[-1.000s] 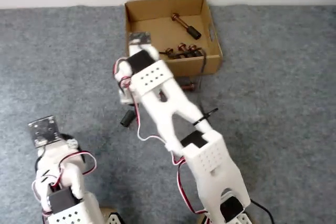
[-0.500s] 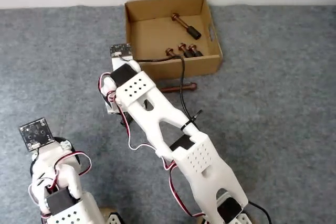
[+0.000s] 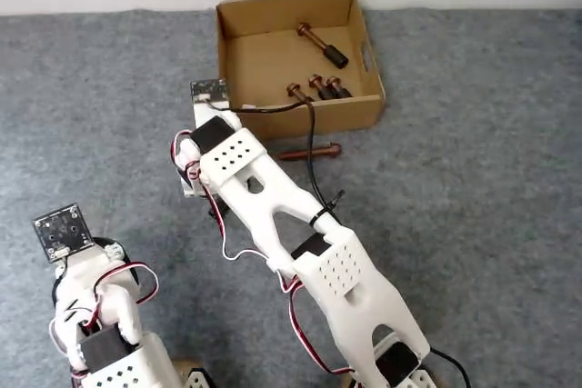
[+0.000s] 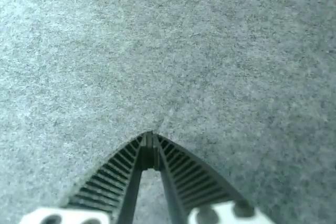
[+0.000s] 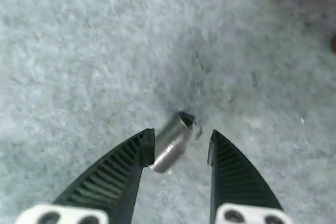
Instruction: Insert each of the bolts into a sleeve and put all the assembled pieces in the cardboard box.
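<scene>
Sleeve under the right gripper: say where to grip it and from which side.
Grip the sleeve mid-barrel, across its round flanks, coming straight down from above: it lies on its side on the carpet, and the open right gripper straddles it.

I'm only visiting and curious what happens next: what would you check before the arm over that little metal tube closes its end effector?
1. Right end effector open: ok.
2. Sleeve between its jaws: ok.
3. Sleeve centred and square to the jaws: not ok, it lies slanted, close to one side.
4. Loose bolt waiting on the carpet, outside the cardboard box: ok.
5. Left end effector shut over bare carpet, out of the way: ok.
6. Sleeve's hole clear: cannot tell.
</scene>
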Robot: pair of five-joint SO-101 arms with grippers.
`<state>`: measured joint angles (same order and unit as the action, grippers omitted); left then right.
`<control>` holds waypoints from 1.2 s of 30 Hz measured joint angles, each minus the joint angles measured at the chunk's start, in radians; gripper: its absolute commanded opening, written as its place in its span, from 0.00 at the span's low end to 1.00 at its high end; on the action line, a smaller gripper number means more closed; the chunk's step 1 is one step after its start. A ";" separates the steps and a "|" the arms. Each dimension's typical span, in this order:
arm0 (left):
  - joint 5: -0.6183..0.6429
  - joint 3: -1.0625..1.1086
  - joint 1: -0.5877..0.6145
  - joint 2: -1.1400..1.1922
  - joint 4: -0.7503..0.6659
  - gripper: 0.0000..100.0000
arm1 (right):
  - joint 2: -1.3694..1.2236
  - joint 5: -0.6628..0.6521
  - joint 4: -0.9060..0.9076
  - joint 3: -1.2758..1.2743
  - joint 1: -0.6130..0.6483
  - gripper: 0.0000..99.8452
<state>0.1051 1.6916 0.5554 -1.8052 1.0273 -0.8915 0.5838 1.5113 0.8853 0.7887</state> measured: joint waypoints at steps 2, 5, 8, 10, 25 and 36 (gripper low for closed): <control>0.000 0.000 0.000 0.000 0.000 0.01 | 0.000 0.000 -0.005 0.000 0.014 0.16; 0.000 0.000 0.000 0.000 0.000 0.01 | 0.000 0.000 -0.005 0.000 0.038 0.16; 0.000 0.000 0.000 0.000 0.000 0.01 | -0.012 0.000 -0.005 0.002 0.044 0.16; 0.000 0.000 0.000 0.000 0.000 0.01 | -0.025 0.000 0.012 0.005 0.041 0.16; 0.000 0.000 0.000 0.000 0.000 0.01 | -0.068 0.052 0.114 0.011 0.025 0.15; 0.000 0.000 0.000 0.000 0.000 0.01 | -0.068 0.043 0.057 0.011 0.012 0.15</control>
<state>0.1051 1.6916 0.5554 -1.8052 1.0273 -0.9590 0.6268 1.5681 0.8961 0.8009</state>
